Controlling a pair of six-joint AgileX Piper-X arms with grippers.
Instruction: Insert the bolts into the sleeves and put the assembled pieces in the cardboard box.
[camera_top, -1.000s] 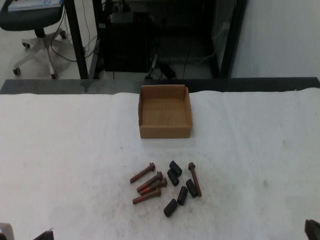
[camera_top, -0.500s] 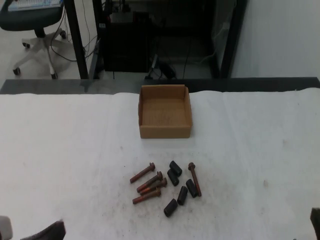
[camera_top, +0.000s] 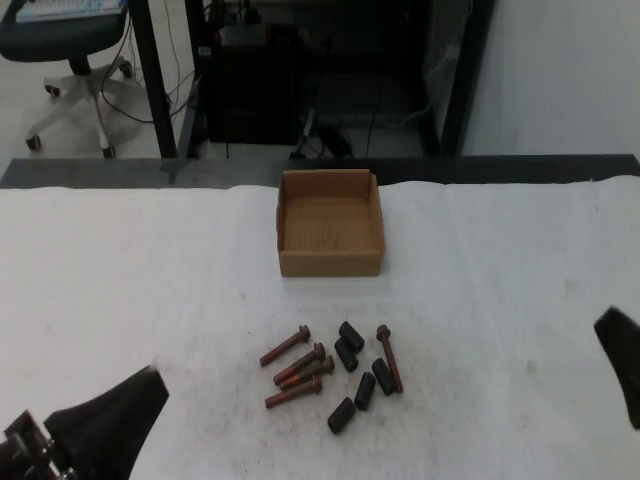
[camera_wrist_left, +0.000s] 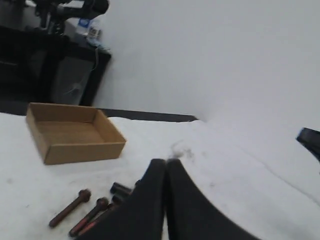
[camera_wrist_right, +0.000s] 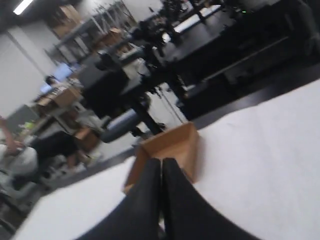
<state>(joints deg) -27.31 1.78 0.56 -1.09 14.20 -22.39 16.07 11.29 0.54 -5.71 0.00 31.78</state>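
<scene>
Several rust-brown bolts (camera_top: 297, 367) lie in a loose heap on the white cloth, with one more bolt (camera_top: 388, 358) to their right. Several short black sleeves (camera_top: 352, 372) lie among them. The open cardboard box (camera_top: 330, 228) stands farther back, with nothing inside. My left gripper (camera_top: 148, 388) hovers near the front left corner, shut, with nothing in it; its wrist view looks over its own tips (camera_wrist_left: 165, 163) at the bolts (camera_wrist_left: 70, 215), a sleeve (camera_wrist_left: 120, 189) and the box (camera_wrist_left: 74, 133). My right gripper (camera_top: 612, 335) is at the right edge, shut (camera_wrist_right: 161, 162), pointing toward the box (camera_wrist_right: 167, 149).
The white cloth (camera_top: 120, 280) covers the bench, with open room to the left and right of the parts. A dark bench edge (camera_top: 100, 170) runs behind it. An office chair (camera_top: 70, 50) and dark racks stand beyond.
Both arms have come up and forward from the front corners. The left gripper advanced toward the bolts and the right gripper rose along the right edge. The parts and the box stayed put.
</scene>
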